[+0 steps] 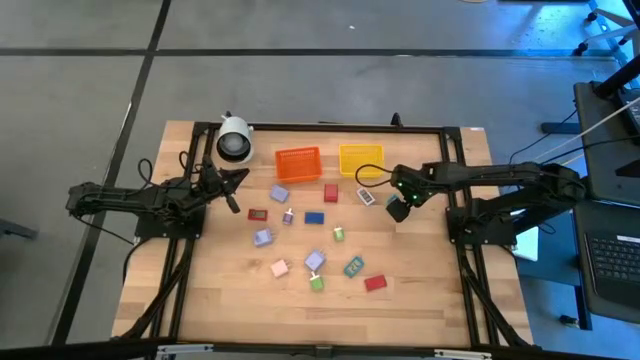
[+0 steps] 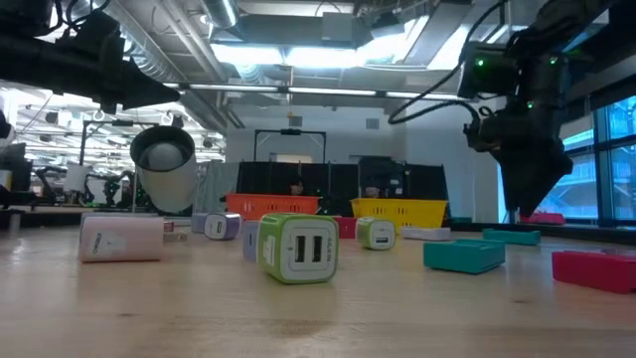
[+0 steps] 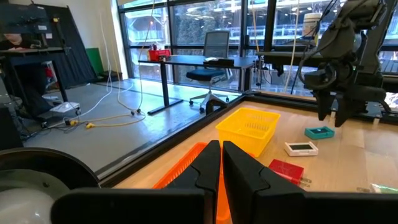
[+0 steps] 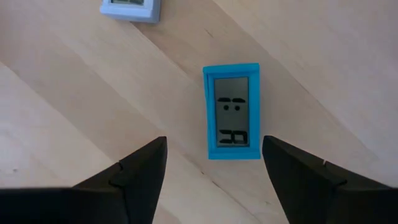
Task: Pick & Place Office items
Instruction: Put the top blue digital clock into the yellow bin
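Observation:
The office items are small blocks scattered over the wooden table (image 1: 220,300). One of them, a blue-framed little display block (image 4: 231,112), lies flat on the table near the right side, also in the left wrist view (image 3: 319,132). My right gripper (image 4: 214,163) hangs open above it, pointing down, with one finger on each side and touching nothing; the high view (image 1: 398,205) shows it beside the yellow bin. A white display block (image 4: 129,7) lies close by. My left gripper (image 3: 221,168) is shut and empty, held level at the left near the white cylinder (image 1: 234,140).
An orange mesh bin (image 1: 298,163) and a yellow mesh bin (image 1: 360,158) stand at the far edge. Red (image 1: 331,192), blue (image 1: 313,216), pink (image 1: 279,267), green (image 1: 317,284) and teal (image 1: 353,266) blocks lie mid-table. A black frame rims the table.

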`<state>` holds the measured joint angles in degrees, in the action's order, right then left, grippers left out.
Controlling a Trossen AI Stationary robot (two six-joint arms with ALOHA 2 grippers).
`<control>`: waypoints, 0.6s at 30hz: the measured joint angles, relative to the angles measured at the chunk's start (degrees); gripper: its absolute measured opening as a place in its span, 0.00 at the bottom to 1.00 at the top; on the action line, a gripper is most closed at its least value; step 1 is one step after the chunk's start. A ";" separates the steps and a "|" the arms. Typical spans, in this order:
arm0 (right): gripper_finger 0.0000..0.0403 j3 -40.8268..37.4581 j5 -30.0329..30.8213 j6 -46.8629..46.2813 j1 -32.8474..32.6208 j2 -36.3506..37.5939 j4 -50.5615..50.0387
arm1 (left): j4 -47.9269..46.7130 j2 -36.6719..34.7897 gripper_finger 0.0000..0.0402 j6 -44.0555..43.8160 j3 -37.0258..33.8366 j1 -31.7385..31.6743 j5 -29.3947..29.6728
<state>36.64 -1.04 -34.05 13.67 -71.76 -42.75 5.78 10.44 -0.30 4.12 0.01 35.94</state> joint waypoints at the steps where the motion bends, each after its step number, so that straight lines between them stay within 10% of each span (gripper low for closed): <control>1: 0.67 -0.02 0.08 0.01 0.00 -0.68 0.09 | 0.00 -0.02 0.04 0.00 0.00 0.00 0.00; 18: 0.67 -0.04 1.68 1.50 2.38 -6.40 1.25 | 0.00 0.00 0.04 0.02 0.00 0.00 -1.64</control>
<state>36.60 0.64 -32.55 16.06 -78.16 -41.50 5.78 10.44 -0.27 4.12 0.01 34.30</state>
